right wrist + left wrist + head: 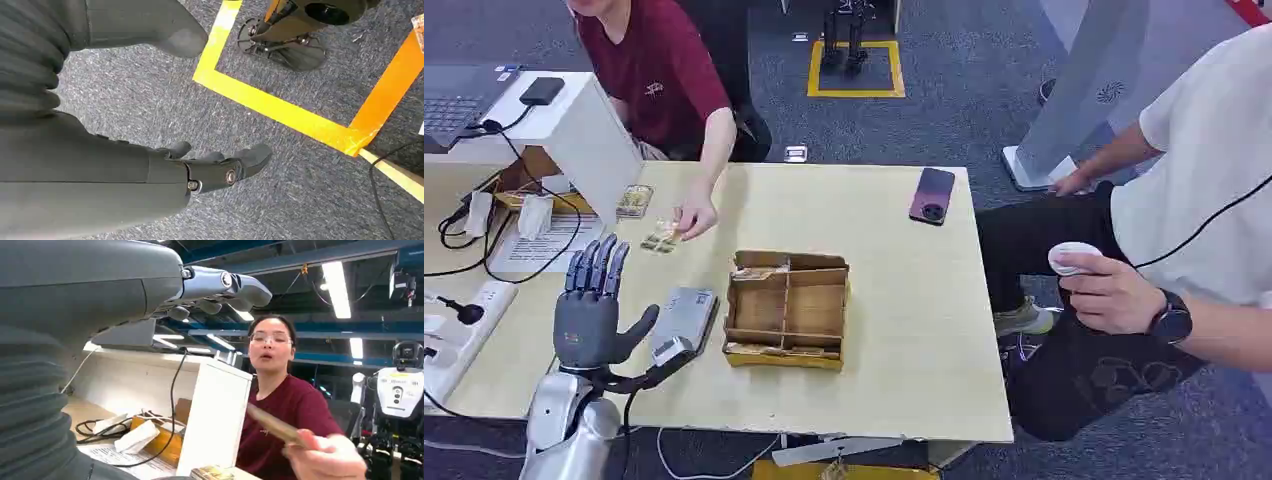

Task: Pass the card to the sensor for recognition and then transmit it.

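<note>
— What do we have nearest us?

— Our left robot hand point(592, 305), raised upright over the near-left part of the worktop point(904, 330), fingers spread and holding nothing. Just beside its thumb lies the grey sensor point(684, 318), flat, next to the cardboard tray point(786, 308).

— And the right robot hand point(220, 167)?

— It hangs over the carpet with loosely curled fingers, nothing in them, so the left is much the nearer one.

— Where is the card point(274, 425)?

— In the person's hand point(694, 216), farther across the worktop, ahead and a little right of our left palm. In the wrist view it is a thin tan slip, blurred, its long axis slanting toward us; we cannot read its face. We judge the next move is the person's, bringing it over beside our hand and the sensor while our hand stays put.

— Beyond that?

— More small cards point(660, 237) on the worktop and a phone point(932, 195) at the far edge.
</note>
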Robot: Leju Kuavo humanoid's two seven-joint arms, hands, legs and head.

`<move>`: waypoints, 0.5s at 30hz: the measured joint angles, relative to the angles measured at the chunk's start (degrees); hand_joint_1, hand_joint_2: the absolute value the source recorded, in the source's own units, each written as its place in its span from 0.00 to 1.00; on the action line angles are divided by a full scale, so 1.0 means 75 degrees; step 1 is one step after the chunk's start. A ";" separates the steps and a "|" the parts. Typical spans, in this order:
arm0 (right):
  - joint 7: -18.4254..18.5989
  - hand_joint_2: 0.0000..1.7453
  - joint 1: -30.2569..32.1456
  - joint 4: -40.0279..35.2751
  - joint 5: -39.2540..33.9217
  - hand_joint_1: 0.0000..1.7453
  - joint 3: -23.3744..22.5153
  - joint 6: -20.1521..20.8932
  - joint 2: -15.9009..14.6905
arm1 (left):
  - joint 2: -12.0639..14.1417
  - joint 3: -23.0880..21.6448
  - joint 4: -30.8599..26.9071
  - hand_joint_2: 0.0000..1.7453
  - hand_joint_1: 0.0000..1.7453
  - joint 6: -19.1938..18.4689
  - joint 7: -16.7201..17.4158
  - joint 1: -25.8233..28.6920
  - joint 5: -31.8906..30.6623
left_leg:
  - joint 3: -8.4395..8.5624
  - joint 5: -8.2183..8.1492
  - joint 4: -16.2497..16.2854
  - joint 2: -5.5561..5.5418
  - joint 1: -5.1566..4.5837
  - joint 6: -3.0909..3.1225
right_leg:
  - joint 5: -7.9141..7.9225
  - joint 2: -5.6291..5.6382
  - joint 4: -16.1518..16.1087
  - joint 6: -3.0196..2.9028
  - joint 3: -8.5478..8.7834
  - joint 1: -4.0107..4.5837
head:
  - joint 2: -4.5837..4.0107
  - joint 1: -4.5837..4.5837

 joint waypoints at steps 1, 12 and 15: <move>0.0000 1.00 0.0000 0.0000 0.0000 0.00 0.0000 0.0000 0.0000 | 0.0003 0.0000 0.0000 1.00 0.00 0.0000 0.0000 -0.0001 -0.0012 | 0.0000 0.0000 0.0000 0.0000 0.0000 0.0000 | 0.0000 0.0000 0.0000 0.0000 0.0000 0.0000 | 0.0000 0.0000; 0.0000 1.00 -0.0020 0.0000 0.0026 0.00 0.0000 -0.0076 0.0000 | 0.0038 0.0000 0.0003 1.00 0.04 0.0000 -0.0032 -0.0037 -0.0029 | 0.0001 0.0000 0.0000 0.0000 0.0000 0.0000 | 0.0000 0.0000 0.0000 0.0000 0.0000 0.0000 | 0.0000 0.0000; 0.0000 1.00 -0.0024 0.0000 0.0044 0.00 0.0000 -0.0090 0.0000 | 0.0053 -0.0012 0.0006 1.00 0.19 0.0000 -0.0009 -0.0038 -0.0026 | 0.0001 0.0000 0.0000 0.0000 0.0000 0.0000 | 0.0000 0.0000 0.0000 0.0000 0.0000 0.0000 | 0.0000 0.0000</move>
